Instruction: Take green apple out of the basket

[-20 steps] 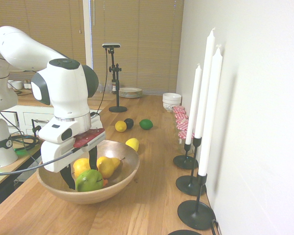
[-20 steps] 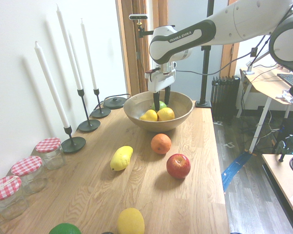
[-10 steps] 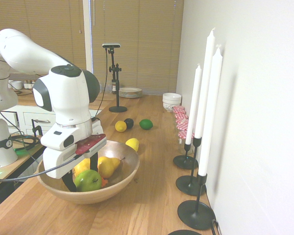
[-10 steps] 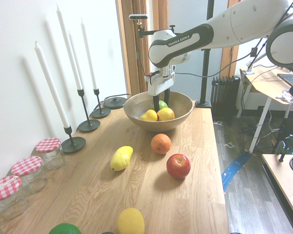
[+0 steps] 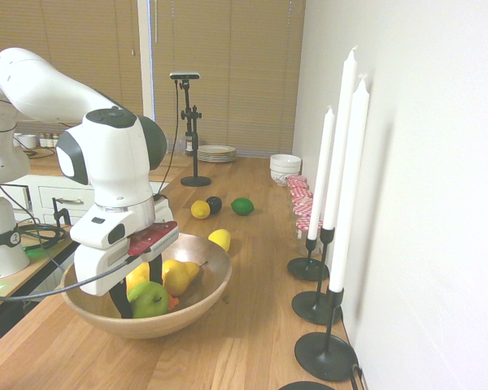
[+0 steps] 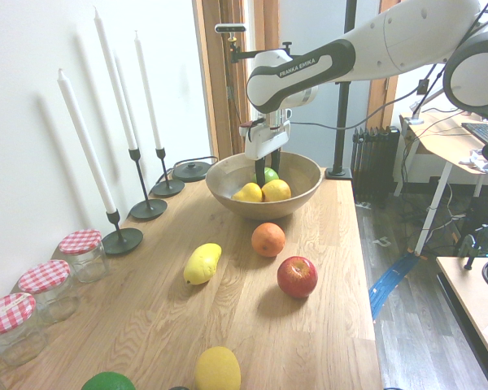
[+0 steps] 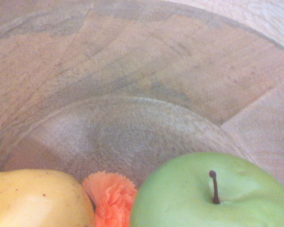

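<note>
**Now closing on the apple, down in the basket**

The gripper (image 5: 140, 294) points straight down, its fingers on either side of the green apple (image 5: 150, 300). The apple sits low inside the basket (image 5: 197, 302), touching a yellow pear (image 5: 177, 277). Beyond the basket's far rim lies a lemon (image 5: 220, 239).

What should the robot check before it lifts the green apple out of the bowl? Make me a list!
1. Jaws of the gripper shut on the green apple: not yet, one finger on each side.
2. Apple still down in the wooden bowl: ok, not lifted yet.
3. Gripper pointing straight down: ok.
4. Yellow fruits right beside the apple could get bumped: cannot tell.
5. Room above the bowl for going up: ok.
6. Free table to put it down, near the red apple: ok.
</note>
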`<action>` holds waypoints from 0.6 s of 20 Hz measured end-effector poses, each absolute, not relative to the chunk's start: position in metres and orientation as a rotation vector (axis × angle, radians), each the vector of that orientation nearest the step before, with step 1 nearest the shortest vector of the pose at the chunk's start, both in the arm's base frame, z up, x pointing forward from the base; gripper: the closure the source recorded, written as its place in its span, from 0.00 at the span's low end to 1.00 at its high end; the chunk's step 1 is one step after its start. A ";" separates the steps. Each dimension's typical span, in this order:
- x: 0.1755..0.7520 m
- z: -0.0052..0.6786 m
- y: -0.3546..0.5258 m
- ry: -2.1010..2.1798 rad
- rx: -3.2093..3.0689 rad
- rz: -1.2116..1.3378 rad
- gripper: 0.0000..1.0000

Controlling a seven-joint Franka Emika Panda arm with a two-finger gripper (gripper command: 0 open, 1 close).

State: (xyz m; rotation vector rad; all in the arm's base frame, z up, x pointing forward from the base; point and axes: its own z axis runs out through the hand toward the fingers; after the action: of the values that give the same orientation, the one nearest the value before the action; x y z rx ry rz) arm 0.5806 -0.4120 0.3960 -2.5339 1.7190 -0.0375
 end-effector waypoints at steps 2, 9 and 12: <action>0.587 0.404 -0.401 1.685 -2.545 -0.053 1.00; 0.609 0.494 -0.309 1.488 -2.653 -0.203 1.00; 0.614 0.528 -0.247 1.402 -2.706 -0.252 1.00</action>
State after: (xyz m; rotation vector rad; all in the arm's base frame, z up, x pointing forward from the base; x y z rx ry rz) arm 0.6137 -0.2470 0.5285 -2.7065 1.4017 -0.2523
